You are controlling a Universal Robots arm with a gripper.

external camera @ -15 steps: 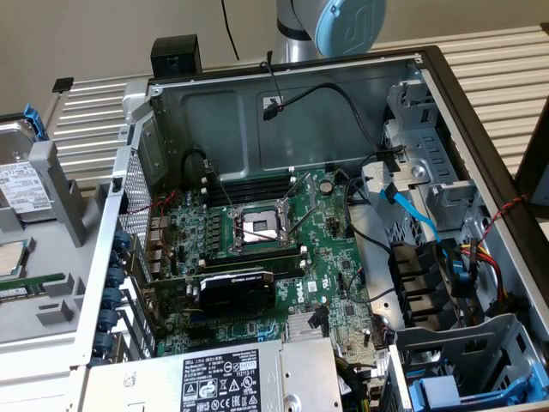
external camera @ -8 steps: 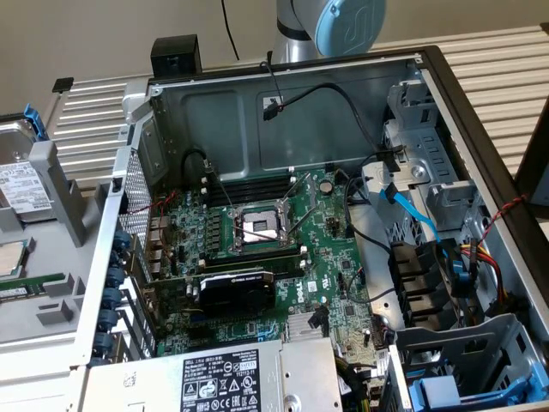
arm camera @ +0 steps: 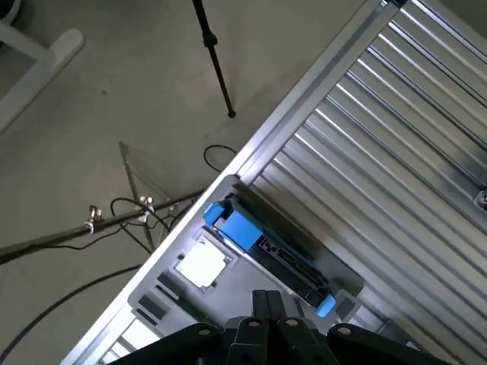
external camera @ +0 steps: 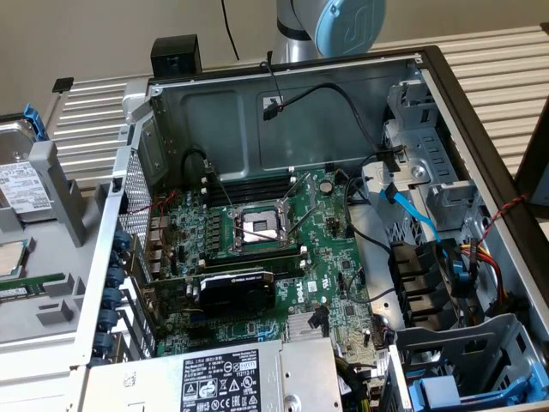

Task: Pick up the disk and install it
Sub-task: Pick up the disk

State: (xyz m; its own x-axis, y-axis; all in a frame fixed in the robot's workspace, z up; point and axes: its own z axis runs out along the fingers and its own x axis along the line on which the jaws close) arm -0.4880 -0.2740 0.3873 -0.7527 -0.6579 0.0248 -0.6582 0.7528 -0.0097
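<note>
The disk (arm camera: 262,247) stands on edge in a grey holder tray (arm camera: 163,285), its bright blue carrier (arm camera: 237,226) facing the wrist camera. In the exterior view the disk (external camera: 19,184) sits at the far left edge, white label showing, with a blue clip (external camera: 33,120) at its top. My gripper (arm camera: 266,304) hovers well above the disk, fingers shut together with nothing between them. The arm's blue-capped joint (external camera: 343,24) rises behind the open computer case (external camera: 283,112).
The case lies open with the motherboard (external camera: 257,249), a grey power-supply box (external camera: 223,378) at the front and drive bays (external camera: 429,172) on the exterior view's right. Another blue carrier (external camera: 446,390) sits in the lower bay. Cables (external camera: 412,215) cross the bay area. The slatted table (arm camera: 396,137) ends near the tray.
</note>
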